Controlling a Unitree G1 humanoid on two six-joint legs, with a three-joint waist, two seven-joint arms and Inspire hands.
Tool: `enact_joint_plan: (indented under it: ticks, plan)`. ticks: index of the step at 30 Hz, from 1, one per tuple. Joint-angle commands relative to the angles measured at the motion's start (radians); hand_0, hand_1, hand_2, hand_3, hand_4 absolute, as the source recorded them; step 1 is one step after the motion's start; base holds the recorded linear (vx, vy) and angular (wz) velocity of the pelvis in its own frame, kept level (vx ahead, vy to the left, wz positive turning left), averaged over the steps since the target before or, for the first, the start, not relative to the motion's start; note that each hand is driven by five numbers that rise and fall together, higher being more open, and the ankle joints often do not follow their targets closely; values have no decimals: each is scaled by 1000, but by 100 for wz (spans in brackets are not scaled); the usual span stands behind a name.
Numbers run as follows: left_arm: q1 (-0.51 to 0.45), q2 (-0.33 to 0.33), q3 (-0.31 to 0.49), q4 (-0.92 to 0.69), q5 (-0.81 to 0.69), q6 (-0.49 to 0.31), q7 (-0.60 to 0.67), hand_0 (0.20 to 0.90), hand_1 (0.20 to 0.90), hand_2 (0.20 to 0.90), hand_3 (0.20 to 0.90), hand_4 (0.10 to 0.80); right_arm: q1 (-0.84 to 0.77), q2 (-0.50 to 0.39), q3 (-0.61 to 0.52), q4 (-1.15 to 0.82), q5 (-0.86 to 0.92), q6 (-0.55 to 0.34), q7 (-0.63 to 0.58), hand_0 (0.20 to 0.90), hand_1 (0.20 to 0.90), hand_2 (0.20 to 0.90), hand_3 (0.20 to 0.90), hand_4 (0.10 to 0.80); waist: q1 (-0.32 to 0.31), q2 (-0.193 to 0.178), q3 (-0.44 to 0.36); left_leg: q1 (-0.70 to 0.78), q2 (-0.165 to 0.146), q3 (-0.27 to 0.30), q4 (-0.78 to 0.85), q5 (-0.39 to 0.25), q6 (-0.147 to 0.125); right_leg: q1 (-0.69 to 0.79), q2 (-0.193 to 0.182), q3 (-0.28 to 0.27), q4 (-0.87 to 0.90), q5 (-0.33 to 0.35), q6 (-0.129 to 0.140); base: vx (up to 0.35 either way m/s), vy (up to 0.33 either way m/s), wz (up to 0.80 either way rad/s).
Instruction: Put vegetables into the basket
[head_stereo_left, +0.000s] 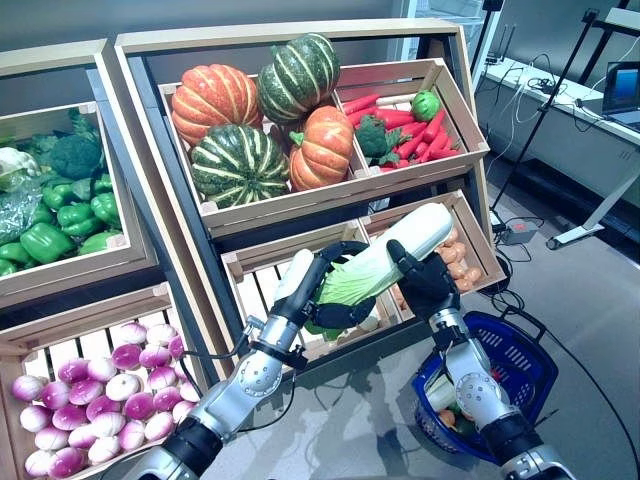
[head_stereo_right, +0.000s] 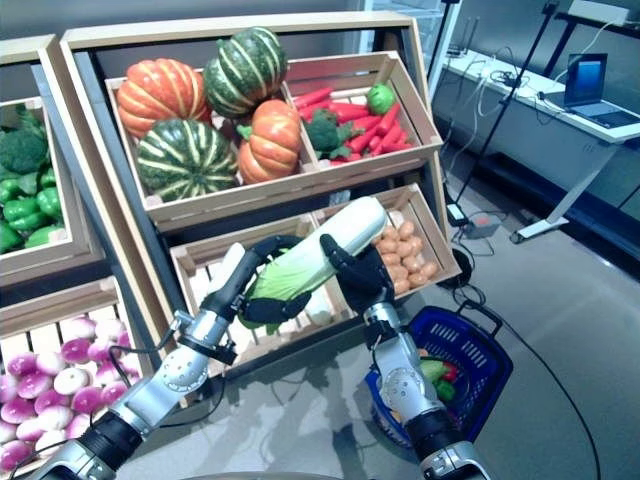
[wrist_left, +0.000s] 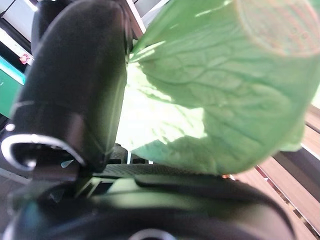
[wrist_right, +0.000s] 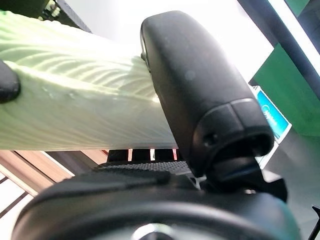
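A long napa cabbage (head_stereo_left: 385, 258), green and leafy at one end and white at the other, is held up in front of the stand's lower crates. My left hand (head_stereo_left: 335, 290) is curled round its green leafy end (wrist_left: 210, 100). My right hand (head_stereo_left: 425, 280) is curled round its white middle part (wrist_right: 75, 110). The blue plastic basket (head_stereo_left: 515, 350) stands on the floor at the lower right, below and to the right of the cabbage. It holds a few vegetables, green, red and orange (head_stereo_right: 440, 375).
A wooden vegetable stand (head_stereo_left: 300, 200) with tilted crates rises right behind the hands. A second stand (head_stereo_left: 60, 270) is at the left. A desk (head_stereo_left: 570, 110) with a laptop and cables on the floor are at the far right.
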Motion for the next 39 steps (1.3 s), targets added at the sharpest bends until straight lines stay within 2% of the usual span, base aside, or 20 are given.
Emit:
enact_joint_plan:
  ticks: [1,6,7,8,9,16,21,27,35,39]
  plan:
    - [-98,28,-116,-47,61,-103,-58,300,300,300,300,400,-266,32,-94,-185,7,-117,80,300,300,300,300,400,-3,-12,-41,-11,-1,20,2,-69,33,-6,-35,19,2,-6,-9,0,0,0]
    - [-96,25,-110,-39,57,-90,-45,300,300,300,300,400,-266,35,-100,-182,-3,-114,76,300,300,300,300,400,-3,-13,-41,-11,-1,21,2,-68,33,-7,-34,21,2,-5,-10,0,0,0]
    - [-95,25,-108,-37,56,-88,-43,371,371,371,371,447,-266,35,-100,-180,-4,-114,76,300,300,300,300,400,-3,-13,-42,-11,-1,21,2,-69,33,-7,-34,21,2,-5,-10,0,0,0]
    - [-97,25,-106,-31,52,-78,-42,705,705,705,705,670,-264,36,-104,-178,-9,-114,76,300,300,300,300,400,-3,-13,-42,-9,-1,21,2,-70,34,-6,-34,19,2,-6,-10,0,0,0]
    - [-94,26,-101,-27,48,-71,-47,900,900,900,900,800,-264,33,-108,-176,-18,-112,74,300,300,300,300,400,-2,-13,-42,-10,0,21,2,-70,34,-6,-34,19,2,-6,-10,0,0,0]
    - [-63,23,-89,19,14,8,-74,900,900,900,900,800,-256,6,-132,-154,-39,-131,52,300,300,300,300,400,-2,-12,-41,-12,1,20,2,-68,33,-10,-33,20,2,-5,-9,0,0,0]
    - [-11,2,-29,104,-89,44,-105,900,900,900,900,800,-223,-6,-194,-136,-41,-167,63,300,300,300,300,400,-3,-13,-37,-11,5,25,2,-65,31,-10,-31,21,2,-2,-10,-3,-16,-1]
    - [45,4,40,151,-115,69,-107,900,900,900,900,800,-198,-39,-255,-118,-28,-189,59,300,300,300,300,400,0,-12,-34,-13,9,25,2,-62,30,-13,-28,22,2,-1,-14,-3,-16,0]
    - [66,1,116,239,-115,160,-50,900,900,900,900,800,-174,-70,-298,-103,-45,-214,43,300,300,300,300,400,0,-10,-27,-16,15,25,2,-55,27,-15,-23,24,2,-3,-18,-5,-17,0]
    - [55,6,156,271,-102,164,-19,900,900,900,900,800,-159,-89,-315,-81,-74,-219,25,300,300,300,300,400,-6,-9,-25,-16,23,27,2,-50,21,-13,-21,25,2,-4,-19,-2,-67,-1]
